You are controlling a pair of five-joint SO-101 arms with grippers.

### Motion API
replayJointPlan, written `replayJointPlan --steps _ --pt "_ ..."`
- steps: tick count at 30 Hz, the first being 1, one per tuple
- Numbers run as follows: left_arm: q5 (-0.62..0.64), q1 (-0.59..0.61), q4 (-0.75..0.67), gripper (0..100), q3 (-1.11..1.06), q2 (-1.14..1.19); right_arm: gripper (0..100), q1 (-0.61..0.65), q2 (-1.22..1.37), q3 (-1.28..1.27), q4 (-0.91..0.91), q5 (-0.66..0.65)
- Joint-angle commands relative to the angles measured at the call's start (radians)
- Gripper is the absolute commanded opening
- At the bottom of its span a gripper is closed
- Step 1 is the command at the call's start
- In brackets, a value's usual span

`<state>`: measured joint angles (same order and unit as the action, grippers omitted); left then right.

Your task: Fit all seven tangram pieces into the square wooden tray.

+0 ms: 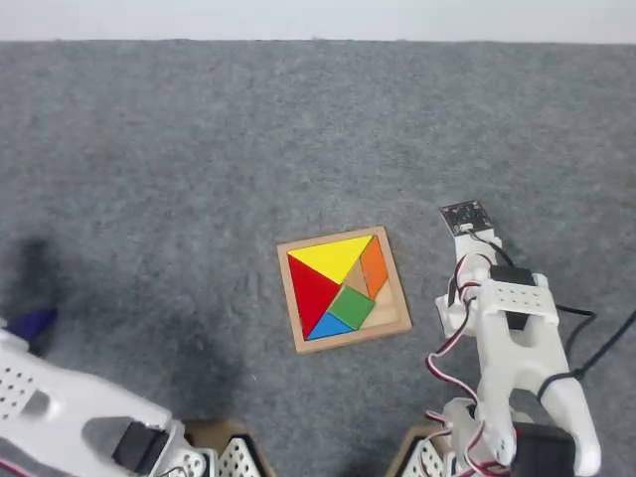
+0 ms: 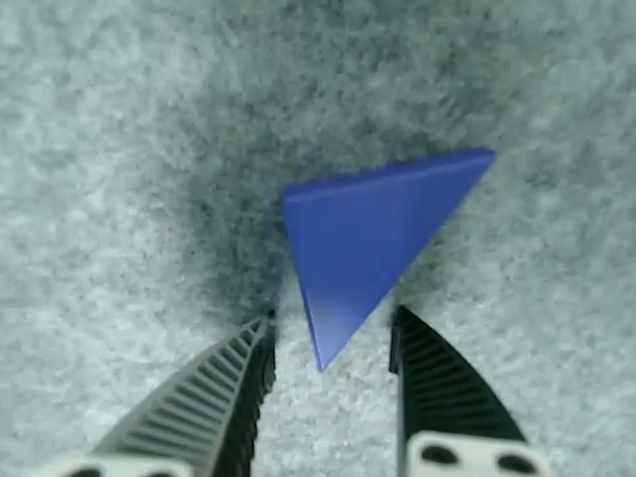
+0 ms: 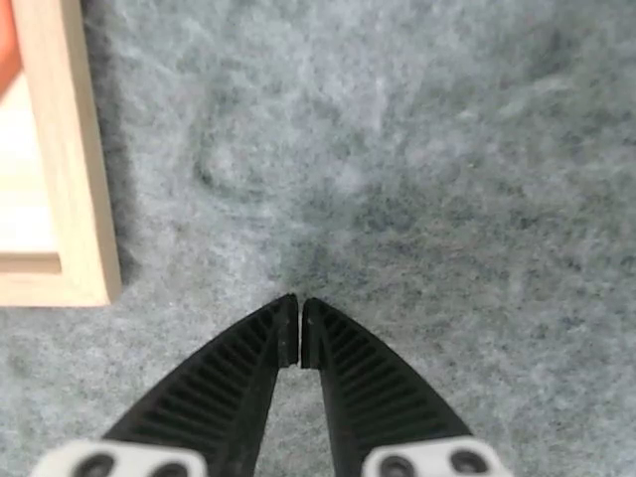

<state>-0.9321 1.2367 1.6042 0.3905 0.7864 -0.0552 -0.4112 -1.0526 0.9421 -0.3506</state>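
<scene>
The grey fuzzy felt-covered table (image 1: 199, 149) is carrying two things here: a square light-wood tray (image 1: 288, 298) is sitting flat around the middle, and a dark blue flat triangle piece (image 2: 373, 234) is lying on the felt, well apart from it, way over on the left arm's side.

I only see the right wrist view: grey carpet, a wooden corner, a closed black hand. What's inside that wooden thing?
Observer: The tray is mostly filled: yellow triangle, red triangle, orange piece, green square, light blue triangle.
Operator: Is anything left out?
Observer: A dark blue triangle, on the carpet well away from the tray.
Operator: Is anyone going for it?
Observer: The left hand is open, one finger on each side of its tip.
</scene>
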Motion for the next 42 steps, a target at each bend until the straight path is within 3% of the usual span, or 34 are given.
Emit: replayJointPlan --steps 1,21,27,42 --pt "-0.017 -0.072 0.031 19 0.001 0.043 3.1 -0.001 -0.004 0.003 -0.018 -0.005" --pt "0.183 -0.500 0.078 19 -0.028 0.025 3.1 -0.001 -0.004 0.005 -0.018 -0.009" --pt "0.203 -0.624 0.071 19 -0.160 -0.097 3.1 -0.001 -0.004 0.006 -0.019 -0.011" --pt "0.388 -1.079 0.018 19 -0.441 -0.428 3.1 -0.005 -0.004 0.006 -0.019 -0.011"
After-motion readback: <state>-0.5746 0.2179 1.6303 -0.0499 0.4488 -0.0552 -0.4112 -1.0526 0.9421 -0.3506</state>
